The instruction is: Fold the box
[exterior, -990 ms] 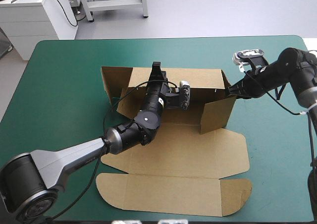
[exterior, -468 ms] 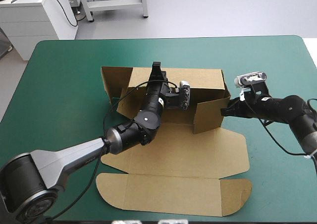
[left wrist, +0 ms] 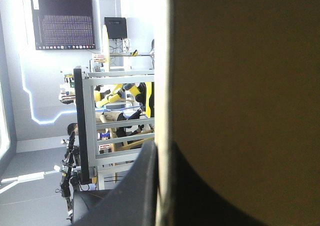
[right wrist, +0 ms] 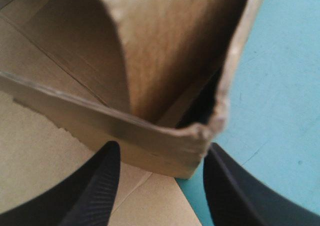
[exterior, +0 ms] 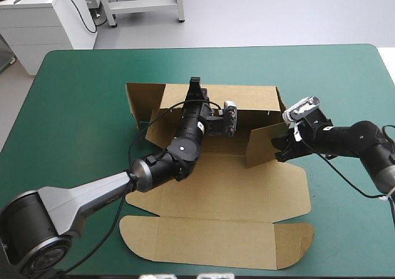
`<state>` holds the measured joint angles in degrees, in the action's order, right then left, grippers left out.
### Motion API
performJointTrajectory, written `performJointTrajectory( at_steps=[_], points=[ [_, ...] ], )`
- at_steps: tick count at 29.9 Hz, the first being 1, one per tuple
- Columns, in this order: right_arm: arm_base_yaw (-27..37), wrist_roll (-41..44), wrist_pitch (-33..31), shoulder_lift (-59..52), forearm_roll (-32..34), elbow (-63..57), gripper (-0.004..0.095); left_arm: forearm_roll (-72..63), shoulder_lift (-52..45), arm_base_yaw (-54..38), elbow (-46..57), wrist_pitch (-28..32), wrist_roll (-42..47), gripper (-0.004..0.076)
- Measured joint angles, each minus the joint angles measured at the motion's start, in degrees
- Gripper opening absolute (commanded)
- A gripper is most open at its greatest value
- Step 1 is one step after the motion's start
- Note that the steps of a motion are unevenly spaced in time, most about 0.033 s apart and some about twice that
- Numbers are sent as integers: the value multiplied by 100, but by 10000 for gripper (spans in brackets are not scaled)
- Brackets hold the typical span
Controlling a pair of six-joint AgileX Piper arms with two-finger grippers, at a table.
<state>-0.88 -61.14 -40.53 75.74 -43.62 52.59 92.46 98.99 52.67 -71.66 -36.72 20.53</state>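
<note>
The left pincer (exterior: 195, 89) is clamped tight on the back wall of the brown box (exterior: 216, 192). The box sits in the middle of the teal-green worktop (exterior: 80, 106), its lid flat. The right pincer (exterior: 279, 148) stands wide apart at the box's right wall, with the wall's corner between its black fingers (right wrist: 100, 186).

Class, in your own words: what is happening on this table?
Two robot arms are folding a brown box on the teal-green table. The left gripper is shut on the raised far wall, holding it upright. The right gripper is open, straddling the lower corner of the raised right-hand flap. The near flaps lie flat.
</note>
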Motion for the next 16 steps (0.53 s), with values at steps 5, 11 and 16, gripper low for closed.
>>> performJointTrajectory(
  at_steps=[5, 11, 16],
  points=[
    [0, -403, 130, 0, -301, 0, 565, 0, 0, 0, 0, 2, 0, -8],
    [0, -650, 240, 346, -996, 0, 559, 0, 4, 0, 0, 14, 0, -8],
    [-4, -814, 289, 765, -1677, 0, 451, 2, 11, 0, 0, 19, 0, -8]
  ],
)
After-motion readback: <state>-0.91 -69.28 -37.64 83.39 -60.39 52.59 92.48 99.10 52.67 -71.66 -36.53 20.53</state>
